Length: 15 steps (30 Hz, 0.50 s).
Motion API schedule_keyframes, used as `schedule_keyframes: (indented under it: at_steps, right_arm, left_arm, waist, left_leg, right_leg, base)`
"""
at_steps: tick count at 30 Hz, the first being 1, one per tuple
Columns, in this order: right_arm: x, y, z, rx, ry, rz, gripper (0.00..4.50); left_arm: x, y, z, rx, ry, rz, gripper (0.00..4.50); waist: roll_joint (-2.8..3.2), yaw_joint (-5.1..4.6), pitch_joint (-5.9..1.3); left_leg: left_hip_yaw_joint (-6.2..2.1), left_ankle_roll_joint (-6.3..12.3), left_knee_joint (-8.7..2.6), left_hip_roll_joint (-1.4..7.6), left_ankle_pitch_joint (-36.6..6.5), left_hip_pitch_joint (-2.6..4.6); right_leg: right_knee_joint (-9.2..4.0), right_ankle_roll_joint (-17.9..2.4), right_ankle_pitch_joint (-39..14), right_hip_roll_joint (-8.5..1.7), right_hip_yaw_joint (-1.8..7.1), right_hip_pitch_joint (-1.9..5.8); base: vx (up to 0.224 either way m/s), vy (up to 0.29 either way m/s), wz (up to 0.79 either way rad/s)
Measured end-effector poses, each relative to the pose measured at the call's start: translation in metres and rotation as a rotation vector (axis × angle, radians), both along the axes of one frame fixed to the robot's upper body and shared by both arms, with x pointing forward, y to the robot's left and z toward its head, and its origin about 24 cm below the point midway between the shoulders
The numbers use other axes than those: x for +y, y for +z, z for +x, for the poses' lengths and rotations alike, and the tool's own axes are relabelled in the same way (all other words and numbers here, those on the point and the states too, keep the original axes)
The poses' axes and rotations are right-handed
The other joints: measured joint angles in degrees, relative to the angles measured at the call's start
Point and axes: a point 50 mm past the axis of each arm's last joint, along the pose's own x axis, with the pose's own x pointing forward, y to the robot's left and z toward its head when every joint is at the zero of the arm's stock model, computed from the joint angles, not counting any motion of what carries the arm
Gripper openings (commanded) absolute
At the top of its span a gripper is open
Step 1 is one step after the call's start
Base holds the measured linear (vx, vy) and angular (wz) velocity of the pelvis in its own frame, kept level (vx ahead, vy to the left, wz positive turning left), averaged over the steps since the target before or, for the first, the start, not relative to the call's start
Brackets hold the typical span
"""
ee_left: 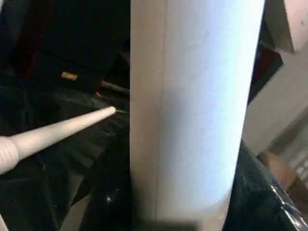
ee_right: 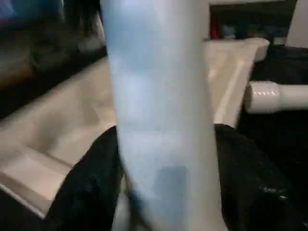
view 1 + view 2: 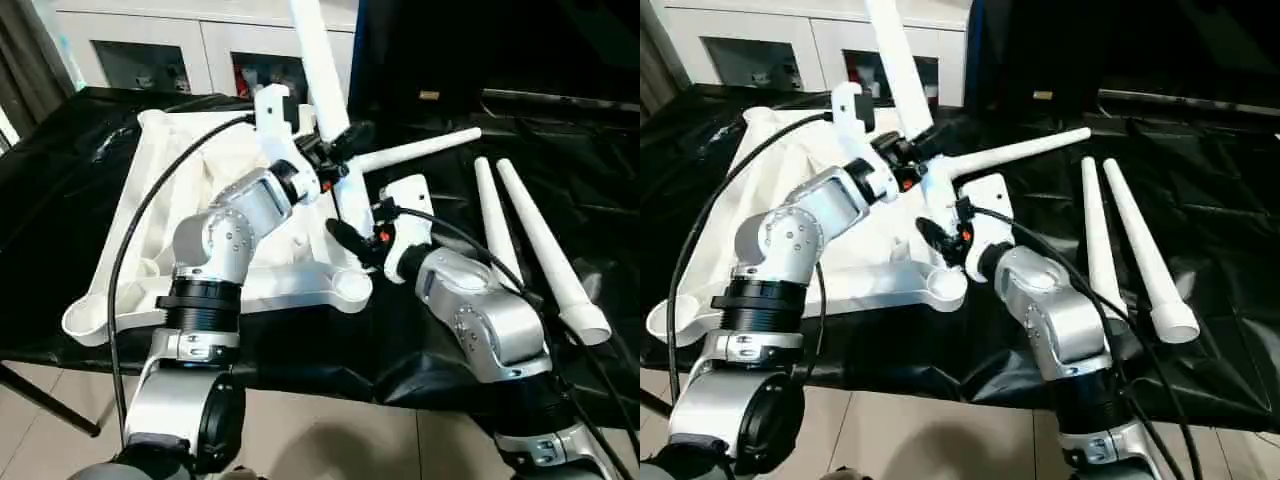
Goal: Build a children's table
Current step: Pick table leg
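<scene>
Four white legs: both hands, left hand [image 3: 335, 150] and right hand [image 3: 352, 235], grasp one upright leg [image 3: 318, 60] over the upturned tabletop [image 3: 150, 250]; three legs [image 3: 545, 245] lie on the black counter [image 3: 600, 200].

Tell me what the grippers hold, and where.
Both grip the upright leg: the left gripper at mid-shaft, the right gripper lower, near its base.

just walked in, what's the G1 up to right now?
Building a children's table. The tabletop lies upside down on black sheeting. Both grippers, left and right, grip one upright leg near a corner socket. A second leg lies beside it; two more legs wait on the right.
</scene>
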Motion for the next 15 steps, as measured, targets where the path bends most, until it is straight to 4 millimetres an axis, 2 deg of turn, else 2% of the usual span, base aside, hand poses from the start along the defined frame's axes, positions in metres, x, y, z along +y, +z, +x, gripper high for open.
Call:
schedule_keyframes:
  at_steps: [2, 7, 15]
  right_arm:
    - [-0.003, 0.001, -0.001, 0.016, 0.034, 0.019, 3.38]
    - [-0.016, 0.013, -0.009, 0.027, 0.173, 0.056, 3.40]
    - [-0.023, 0.018, -0.021, 0.087, 0.345, 0.078, 3.41]
  left_arm:
    - [0.000, 0.001, -0.001, -0.026, -0.044, 0.021, 1.86]
    - [0.002, 0.008, -0.010, -0.101, -0.202, 0.092, 1.86]
    - [0.000, 0.018, -0.029, -0.165, -0.442, 0.100, 1.86]
  waist:
    - [0.00, 0.01, 0.00]
    - [-0.02, 0.06, 0.01]
    - [-0.03, 0.07, 0.02]
  left_leg:
    - [0.00, 0.01, 0.00, 0.00, 0.0, -0.01]
    - [0.00, 0.02, 0.00, 0.00, 0.0, -0.01]
    - [0.01, 0.02, 0.00, 0.00, 0.0, 0.01]
  right_leg:
    - [0.00, 0.0, 0.0, 0.00, 0.00, 0.00]
    - [0.00, 0.0, 0.0, 0.00, 0.00, 0.00]
    - [0.03, 0.0, 0.0, 0.00, 0.00, 0.01]
  base:
    - [0.000, 0.000, 0.00]
    - [0.000, 0.000, 0.00]
    - [0.000, 0.000, 0.00]
